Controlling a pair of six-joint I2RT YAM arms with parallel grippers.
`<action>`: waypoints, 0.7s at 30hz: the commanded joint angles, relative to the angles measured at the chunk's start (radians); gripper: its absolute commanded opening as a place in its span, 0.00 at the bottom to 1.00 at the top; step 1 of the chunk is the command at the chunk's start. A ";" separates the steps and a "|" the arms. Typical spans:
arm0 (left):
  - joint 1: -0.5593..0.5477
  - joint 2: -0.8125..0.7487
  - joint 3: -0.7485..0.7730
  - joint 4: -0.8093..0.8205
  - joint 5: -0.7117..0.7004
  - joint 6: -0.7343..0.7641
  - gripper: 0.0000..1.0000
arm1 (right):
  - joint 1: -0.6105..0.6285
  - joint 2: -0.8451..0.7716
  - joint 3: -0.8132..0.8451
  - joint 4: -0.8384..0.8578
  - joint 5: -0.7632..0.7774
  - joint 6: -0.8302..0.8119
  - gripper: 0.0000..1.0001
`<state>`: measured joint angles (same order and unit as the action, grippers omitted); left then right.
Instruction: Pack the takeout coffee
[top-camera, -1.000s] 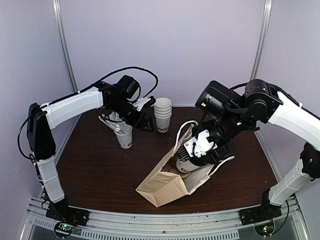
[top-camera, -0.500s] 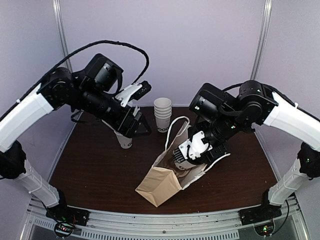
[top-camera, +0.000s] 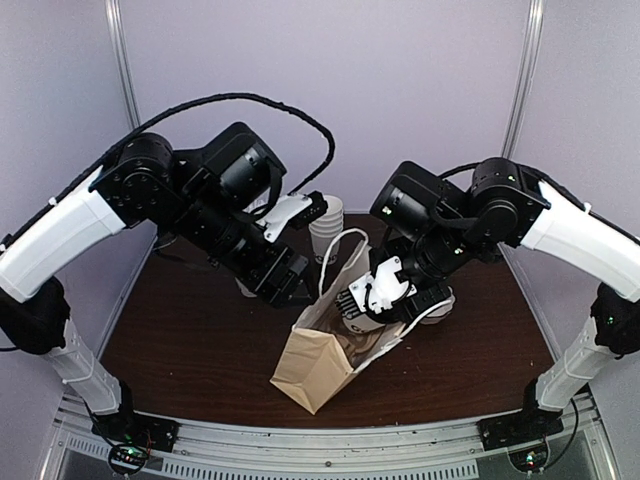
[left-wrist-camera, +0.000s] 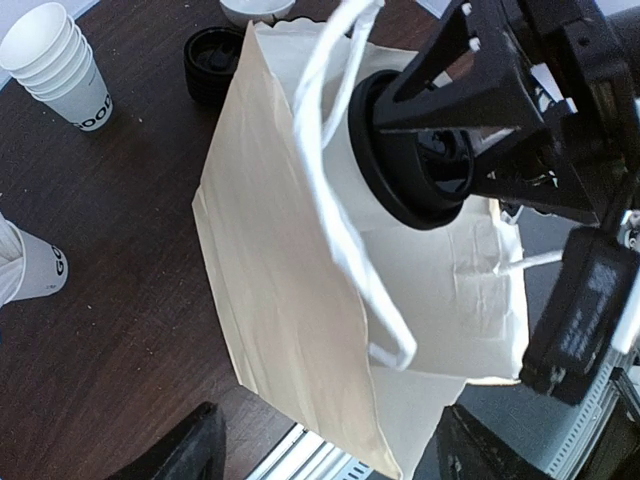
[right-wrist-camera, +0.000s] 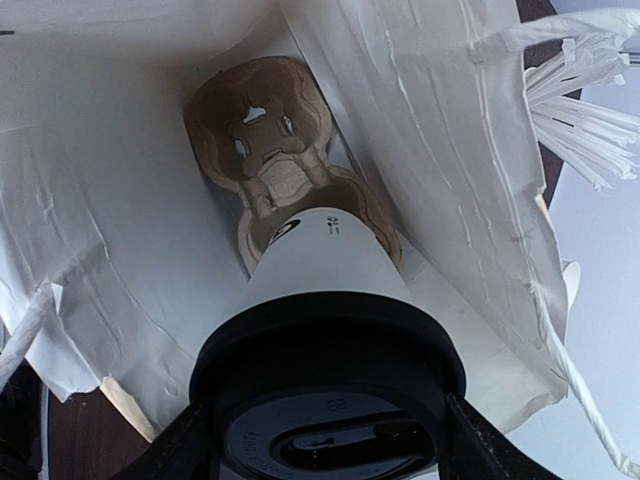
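**Operator:** Top external view. Where do we find the takeout coffee relative to the right gripper?

**Inspector:** We find the takeout coffee (top-camera: 362, 312) clamped in the right gripper (top-camera: 372, 305), in the mouth of the paper bag (top-camera: 318, 365), at the bag's 1 o'clock. The left gripper (top-camera: 290, 283) hangs with its fingers apart at the bag's 10 o'clock, just beside the white handle (top-camera: 335, 255). The cup stack (top-camera: 326, 222) stands at the bag's 12 o'clock.

**Operator:** Left wrist view?

**Inspector:** We look down on the paper bag (left-wrist-camera: 290, 300). The black lid (left-wrist-camera: 420, 165) faces us at the bag's 1 o'clock, with the right gripper's fingers (left-wrist-camera: 470, 70) closed on its rim. The left gripper (left-wrist-camera: 330, 430) is spread wide and holds nothing. A spare lid (left-wrist-camera: 212, 62) and the cup stack (left-wrist-camera: 60, 60) lie toward 11 o'clock.

**Operator:** Right wrist view?

**Inspector:** The right gripper (right-wrist-camera: 328, 425) grips the black lid (right-wrist-camera: 330, 340) at 6 o'clock. The white cup (right-wrist-camera: 325, 255) tapers toward 12 o'clock, inside the bag, its base over the cardboard carrier (right-wrist-camera: 265, 140). We cannot tell whether they touch. Straws (right-wrist-camera: 575, 110) show at 2 o'clock, outside the bag.

**Operator:** What differs from one second earlier?

**Inspector:** The left arm has swung from the rear cups to the bag handle. The right gripper has carried the coffee slightly toward 9 o'clock, and the bag mouth stands higher.
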<state>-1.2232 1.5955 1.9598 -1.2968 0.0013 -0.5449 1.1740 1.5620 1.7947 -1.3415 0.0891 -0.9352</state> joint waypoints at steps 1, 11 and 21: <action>-0.007 0.052 0.065 0.002 -0.051 -0.008 0.76 | 0.004 -0.022 0.000 0.019 0.038 0.005 0.57; -0.007 0.125 0.110 -0.046 -0.121 0.034 0.48 | 0.004 -0.062 -0.026 0.019 0.043 0.008 0.57; -0.006 0.241 0.233 -0.039 -0.110 0.185 0.00 | 0.028 -0.134 -0.076 -0.051 -0.001 0.022 0.57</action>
<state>-1.2251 1.8103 2.1471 -1.3552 -0.0872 -0.4442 1.1797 1.4628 1.7481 -1.3422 0.1078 -0.9325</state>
